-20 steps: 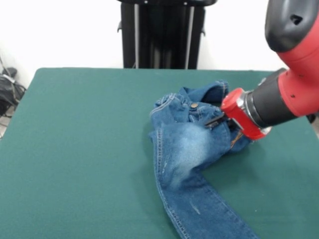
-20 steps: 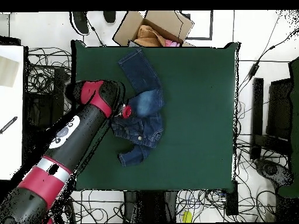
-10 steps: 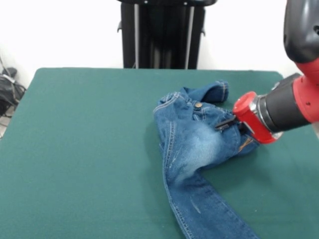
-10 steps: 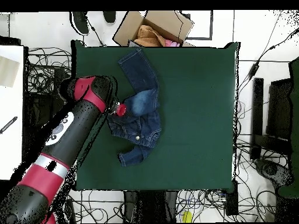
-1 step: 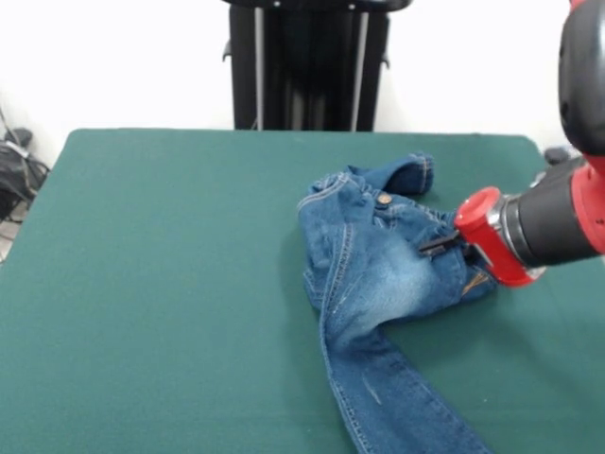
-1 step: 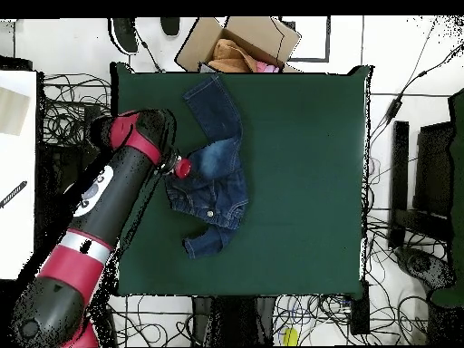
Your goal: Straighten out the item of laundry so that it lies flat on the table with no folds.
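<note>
The item of laundry (image 5: 373,274), small blue jeans with a faded patch, lies crumpled right of the middle of the green table (image 5: 170,246). One leg runs down to the picture's bottom edge, and the other is folded back behind the waist. My gripper (image 5: 441,246) comes in from the right, low over the table, and is shut on the side of the upper leg near the faded patch. In the overhead view the jeans (image 6: 219,172) lie left of the middle of the table (image 6: 299,181). There my gripper (image 6: 185,169) is at their left edge.
An open cardboard box (image 6: 240,41) holding clothes stands just past the table's top edge in the overhead view. Cables (image 6: 63,109) lie on the floor around the table. My arm (image 6: 109,208) crosses the table's left edge.
My gripper has moved right in the front view, dragging the jeans' waist with it. The long leg has swung slightly to follow.
</note>
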Controlling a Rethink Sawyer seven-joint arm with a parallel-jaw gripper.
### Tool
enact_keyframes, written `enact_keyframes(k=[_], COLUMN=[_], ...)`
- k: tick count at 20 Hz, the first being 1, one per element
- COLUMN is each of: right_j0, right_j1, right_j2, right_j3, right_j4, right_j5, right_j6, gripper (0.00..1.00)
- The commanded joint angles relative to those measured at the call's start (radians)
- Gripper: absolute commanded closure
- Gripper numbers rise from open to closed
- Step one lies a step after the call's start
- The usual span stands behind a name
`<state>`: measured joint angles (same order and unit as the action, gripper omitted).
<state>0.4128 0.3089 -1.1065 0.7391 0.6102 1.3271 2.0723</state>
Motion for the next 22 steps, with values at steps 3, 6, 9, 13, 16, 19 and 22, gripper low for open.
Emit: enact_keyframes(k=[3,6,9,13,16,19,22], right_j0=[-0.057,-0.066,-0.08,-0.105,-0.116,-0.142,-0.168], right_j1=[0.08,0.093,0.111,0.132,0.141,0.155,0.168], right_j2=[-0.041,-0.065,-0.095,-0.129,-0.146,-0.179,-0.224], right_j3=[-0.228,-0.269,-0.322,-0.386,-0.417,-0.474,-0.528], right_j4=[0.052,0.057,0.067,0.086,0.096,0.122,0.156], right_j5=[0.164,0.196,0.241,0.284,0.305,0.347,0.389], right_j6=[0.416,0.442,0.48,0.523,0.543,0.576,0.605], gripper=[1.0,1.0,1.0,1.0,1.0,1.0,1.0])
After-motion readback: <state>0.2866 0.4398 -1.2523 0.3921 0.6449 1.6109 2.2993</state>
